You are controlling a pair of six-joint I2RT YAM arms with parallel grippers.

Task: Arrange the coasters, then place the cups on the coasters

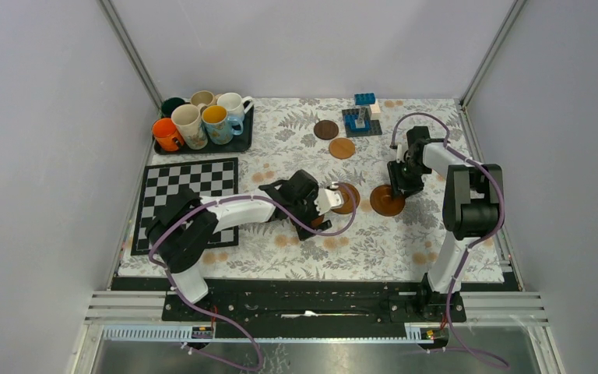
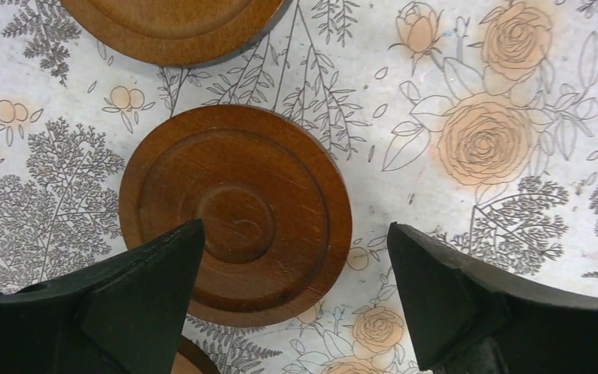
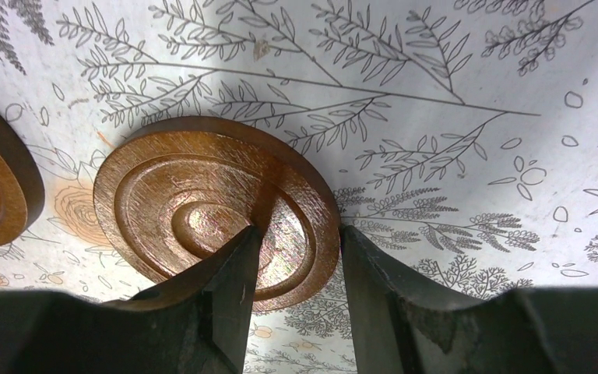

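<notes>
Several brown wooden coasters lie on the flowered cloth. One coaster (image 1: 351,201) (image 2: 233,214) lies flat under my left gripper (image 1: 335,204) (image 2: 296,234), which is open wide: one finger hangs over its face, the other stands off its edge. My right gripper (image 1: 399,189) (image 3: 302,230) stands astride the rim of another coaster (image 1: 385,204) (image 3: 202,206), its jaws partly apart and pinching nothing. Two more coasters (image 1: 326,129) (image 1: 342,148) lie further back. The cups (image 1: 189,125) stand together on a black tray (image 1: 202,149) at the back left.
A black-and-white chessboard (image 1: 189,191) lies partly under my left arm. Blue toy blocks (image 1: 362,117) sit at the back centre. In the left wrist view, another coaster (image 2: 171,27) lies just beyond and a sliver of one (image 2: 195,360) shows beside the left finger.
</notes>
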